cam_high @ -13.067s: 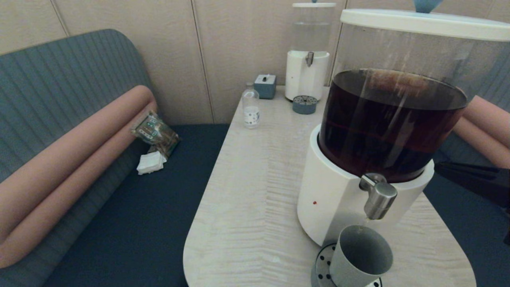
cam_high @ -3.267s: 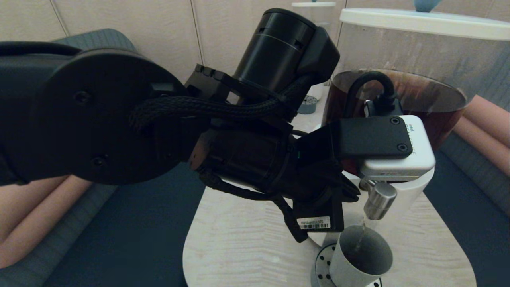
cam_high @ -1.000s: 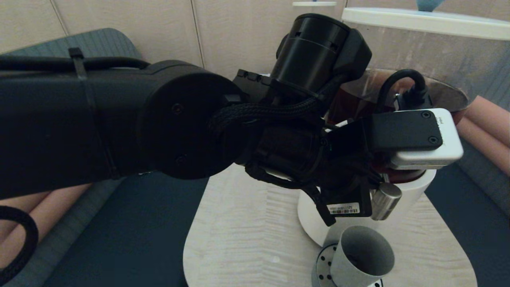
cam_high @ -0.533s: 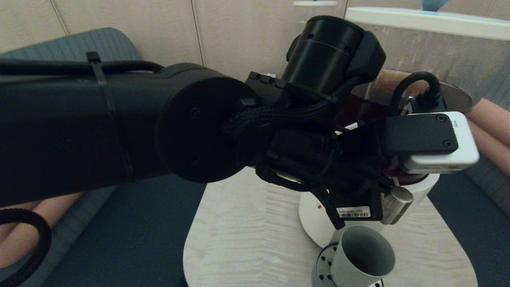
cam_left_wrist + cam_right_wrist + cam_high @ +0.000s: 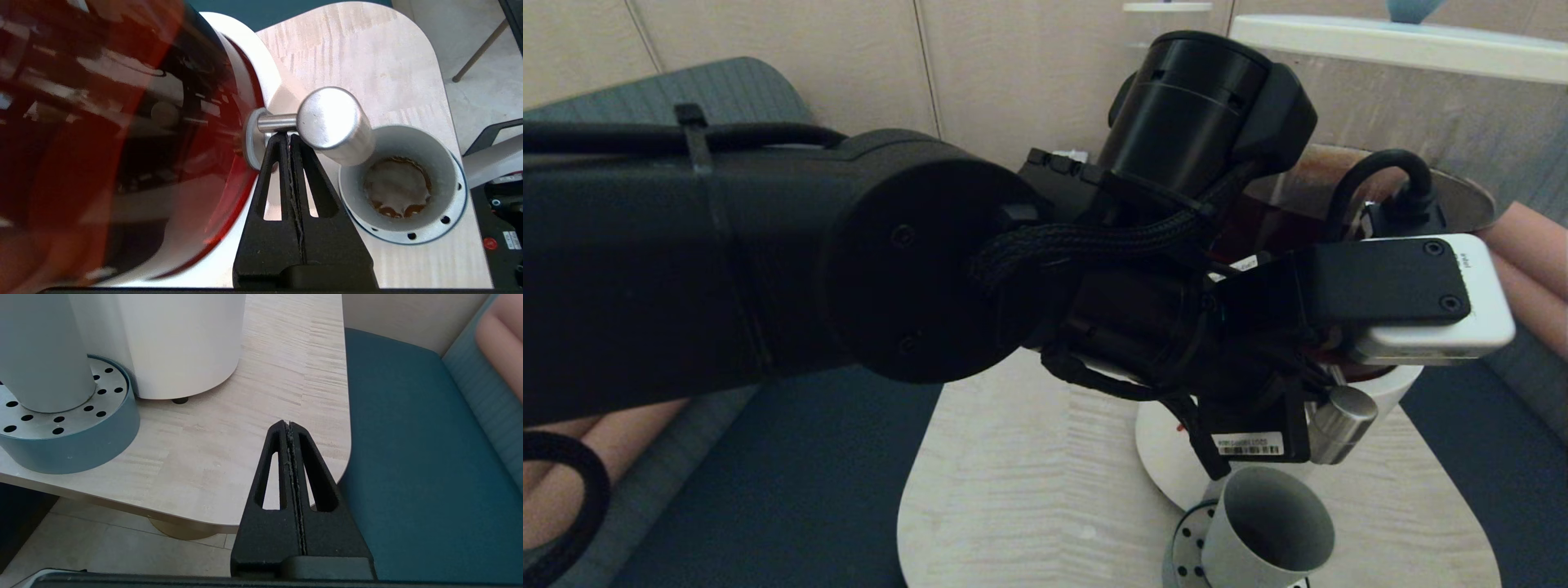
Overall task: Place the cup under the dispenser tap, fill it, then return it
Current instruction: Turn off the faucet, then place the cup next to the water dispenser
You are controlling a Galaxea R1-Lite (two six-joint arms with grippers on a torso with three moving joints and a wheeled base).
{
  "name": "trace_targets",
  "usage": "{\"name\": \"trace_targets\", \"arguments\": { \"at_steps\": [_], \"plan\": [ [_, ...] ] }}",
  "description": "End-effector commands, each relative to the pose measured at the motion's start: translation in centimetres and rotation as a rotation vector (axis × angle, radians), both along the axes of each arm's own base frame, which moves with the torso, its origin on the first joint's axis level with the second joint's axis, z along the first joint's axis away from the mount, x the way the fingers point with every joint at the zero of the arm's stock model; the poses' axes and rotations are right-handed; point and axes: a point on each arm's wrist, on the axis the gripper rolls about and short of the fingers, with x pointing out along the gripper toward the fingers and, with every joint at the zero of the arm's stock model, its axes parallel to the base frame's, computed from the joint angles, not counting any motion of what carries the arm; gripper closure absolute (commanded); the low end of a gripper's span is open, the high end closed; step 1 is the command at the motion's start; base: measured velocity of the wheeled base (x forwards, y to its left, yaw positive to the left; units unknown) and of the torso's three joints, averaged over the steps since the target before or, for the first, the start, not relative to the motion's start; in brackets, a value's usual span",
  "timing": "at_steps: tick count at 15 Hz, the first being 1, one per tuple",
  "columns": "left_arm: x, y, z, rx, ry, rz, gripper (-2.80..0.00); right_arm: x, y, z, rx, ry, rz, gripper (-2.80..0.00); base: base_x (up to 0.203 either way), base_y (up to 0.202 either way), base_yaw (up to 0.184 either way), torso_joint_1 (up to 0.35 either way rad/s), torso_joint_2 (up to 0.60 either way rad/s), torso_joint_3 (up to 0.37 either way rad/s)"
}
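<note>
The grey-green cup (image 5: 1270, 531) stands on the perforated drip tray (image 5: 453, 220) below the brushed-steel tap (image 5: 1342, 425) of the big dispenser. Some brown, foamy liquid lies in the cup (image 5: 400, 179), and no stream falls from the tap (image 5: 333, 120). My left gripper (image 5: 286, 136) is shut, its tips pressed against the thin stem behind the tap's knob, holding nothing. In the head view the left wrist hides those fingers. My right gripper (image 5: 289, 424) is shut and empty, low beside the table's front right corner, with the cup (image 5: 41, 351) off to its side.
The dispenser's dark brown tank (image 5: 102, 122) and white base (image 5: 179, 343) fill the table's near right part. Teal bench seats (image 5: 408, 457) flank the light wooden table (image 5: 1029, 490). My left arm blocks the head view of the table's back.
The stream seen falling into the cup a few seconds ago has stopped. Over the last second my left arm has pushed slightly right and down, and the tap and dispenser top have shifted right with it.
</note>
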Motion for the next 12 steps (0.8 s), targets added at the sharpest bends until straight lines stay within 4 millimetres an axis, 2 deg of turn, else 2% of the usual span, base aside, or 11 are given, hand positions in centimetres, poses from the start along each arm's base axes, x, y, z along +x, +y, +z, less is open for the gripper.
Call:
{"name": "trace_targets", "arguments": {
  "at_steps": [1,4,7,9,12],
  "plan": [
    [-0.5,0.9,0.4,0.007,0.002,0.004,0.0,0.0,0.0,-0.3,-0.001,0.003,0.0,0.0,0.0,0.0,0.0,0.0,0.0,0.0],
    [-0.7,2.5,0.1,0.029,0.019,0.028,0.0,0.0,0.0,-0.3,-0.001,0.003,0.0,0.0,0.0,0.0,0.0,0.0,0.0,0.0],
    [-0.4,5.0,0.4,0.036,0.025,0.076,0.0,0.0,0.0,-0.3,-0.001,0.003,0.0,0.0,0.0,0.0,0.0,0.0,0.0,0.0],
    [-0.4,7.6,0.5,0.041,0.037,0.125,0.0,0.0,0.0,-0.3,-0.001,0.003,0.0,0.0,0.0,0.0,0.0,0.0,0.0,0.0],
    [-0.8,13.0,1.0,0.005,0.107,0.276,0.0,0.0,0.0,-0.3,-0.001,0.003,0.0,0.0,0.0,0.0,0.0,0.0,0.0,0.0]
  ]
}}
